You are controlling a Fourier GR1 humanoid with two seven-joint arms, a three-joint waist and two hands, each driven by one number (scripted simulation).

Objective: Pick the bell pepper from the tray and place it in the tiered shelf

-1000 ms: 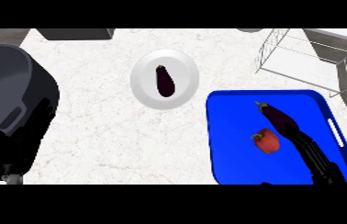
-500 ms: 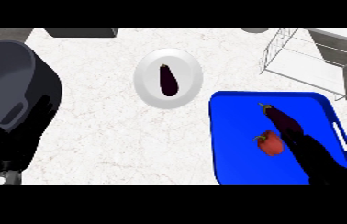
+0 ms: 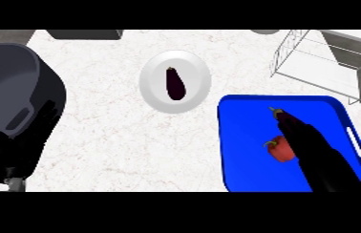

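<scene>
The red bell pepper (image 3: 281,149) lies in the blue tray (image 3: 239,132) at the lower right. My right hand (image 3: 308,140) reaches in from the bottom right over the tray, open, with straight fingers pointing up-left. It lies along the pepper's right side, touching or nearly touching it. The wire tiered shelf (image 3: 310,60) stands at the upper right, beyond the tray. A large dark grey pot fills the left edge, and my black left hand is in front of its lower part.
A white plate (image 3: 152,84) holding a dark eggplant (image 3: 174,83) sits on the marble counter left of the tray. A dark grey object (image 3: 84,34) lies at the top edge.
My right hand has edged closer against the pepper's right side. The pepper and tray stay where they were, and the left arm has barely moved.
</scene>
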